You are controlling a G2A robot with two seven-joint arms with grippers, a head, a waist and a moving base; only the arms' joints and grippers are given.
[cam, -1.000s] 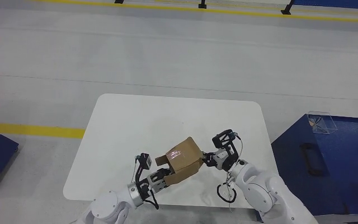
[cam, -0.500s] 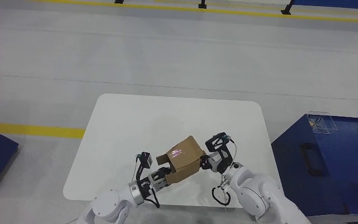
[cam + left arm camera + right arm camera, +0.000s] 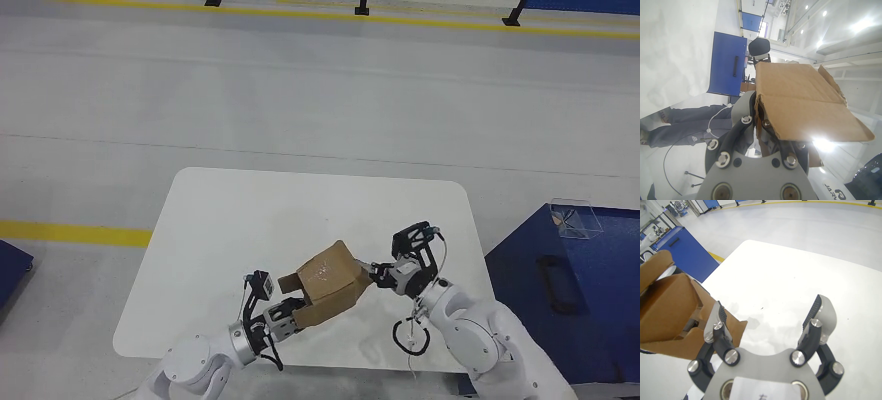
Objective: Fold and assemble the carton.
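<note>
Your carton (image 3: 325,283) hangs in the left gripper (image 3: 283,316). Its fingers (image 3: 743,106) are pinched tight on a cardboard edge at the carton's near-robot end, with the panel rising straight out past them. The table (image 3: 250,220) lies below the carton. It looks lifted and tilted, but you can't confirm a gap underneath.

The key relation is on the other side. The carton's long axis runs on a diagonal from the left gripper across to the right gripper (image 3: 769,301), so you have one arm at each end. The right arm sits at the carton's far end, where the loose flap (image 3: 738,330) and the open mouth face it. That makes it the arm placed for the coming fold.

The right fingers (image 3: 720,311) are spread wide with nothing between them, only bare table past the gap. The carton is not inside that gap. It lies off to the outer side of one finger, and the flap sticks out right behind that finger. Whether they touch or sit just beside each other can't be told.

My judgement is that closing now would catch air. You'd need to slide the right gripper sideways toward the carton before the flap lands between the fingers, or else use that one finger's outer face to push the flap in. The risk is that a sideways shove twists the carton in the left pinch.
</note>
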